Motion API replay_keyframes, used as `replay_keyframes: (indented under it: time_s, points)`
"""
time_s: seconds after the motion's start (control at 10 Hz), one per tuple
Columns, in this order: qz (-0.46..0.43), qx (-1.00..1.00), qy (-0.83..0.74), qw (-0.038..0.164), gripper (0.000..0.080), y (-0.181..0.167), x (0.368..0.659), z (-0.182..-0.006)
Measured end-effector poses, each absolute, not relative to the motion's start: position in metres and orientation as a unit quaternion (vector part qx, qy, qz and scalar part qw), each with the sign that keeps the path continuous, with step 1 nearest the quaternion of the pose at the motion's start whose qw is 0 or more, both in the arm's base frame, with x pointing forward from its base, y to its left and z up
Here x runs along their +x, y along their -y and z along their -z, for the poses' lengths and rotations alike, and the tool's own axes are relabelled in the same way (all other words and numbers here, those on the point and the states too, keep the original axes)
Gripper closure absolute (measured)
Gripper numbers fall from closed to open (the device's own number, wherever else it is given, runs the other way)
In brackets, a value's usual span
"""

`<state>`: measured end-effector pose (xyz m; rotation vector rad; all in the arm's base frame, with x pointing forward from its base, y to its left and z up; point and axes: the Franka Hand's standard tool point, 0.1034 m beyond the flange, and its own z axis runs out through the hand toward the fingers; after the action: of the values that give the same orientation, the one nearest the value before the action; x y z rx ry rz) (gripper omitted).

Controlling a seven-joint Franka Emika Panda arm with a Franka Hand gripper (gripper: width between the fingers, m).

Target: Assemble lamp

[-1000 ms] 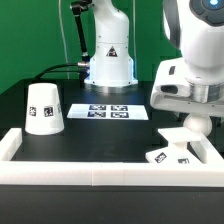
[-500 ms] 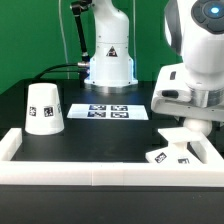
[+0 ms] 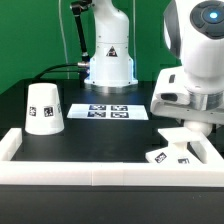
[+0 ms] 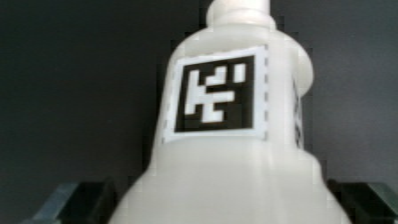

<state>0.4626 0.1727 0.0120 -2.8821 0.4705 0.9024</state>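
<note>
My gripper (image 3: 186,128) hangs at the exterior view's right, just above the flat angular lamp base (image 3: 170,156), which lies in the near right corner of the frame. In the wrist view the gripper (image 4: 217,205) is shut on the white bulb (image 4: 222,130). The bulb's square tag faces the camera and its narrow end points away. A dark finger (image 4: 80,200) shows at each side of the bulb's wide end. The bulb is mostly hidden under the hand in the exterior view. The tapered shade (image 3: 44,108) stands on the table at the exterior view's left.
The marker board (image 3: 108,111) lies flat at the middle back. The long white border frame (image 3: 90,173) runs along the front and up both sides. The arm's own white pedestal (image 3: 110,62) stands behind the marker board.
The arm with the bulb has lowered slightly. The shade and base have not moved.
</note>
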Motion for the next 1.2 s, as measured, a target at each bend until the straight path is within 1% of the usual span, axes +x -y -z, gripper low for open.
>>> replay_keyframes:
  time_s: [0.4,0.5,0.7,0.9,1.0,1.1,1.2]
  points:
    - [-0.293,-0.943,-0.152,0.045,0.0225,-0.17,0.464,-0.014]
    - [-0.29,-0.944,-0.146,0.05,0.0225,-0.165,0.468,-0.024]
    - [-0.292,-0.945,-0.134,0.062,0.0223,-0.15,0.476,-0.058]
    - [-0.292,-0.944,-0.138,0.068,0.0223,-0.138,0.486,-0.086]
    - [-0.281,-0.947,-0.14,0.07,0.0223,-0.136,0.492,-0.094]
    - [-0.281,-0.947,-0.139,0.069,0.0223,-0.137,0.489,-0.089]
    - [-0.256,-0.954,-0.141,0.07,0.0223,-0.139,0.496,-0.087]
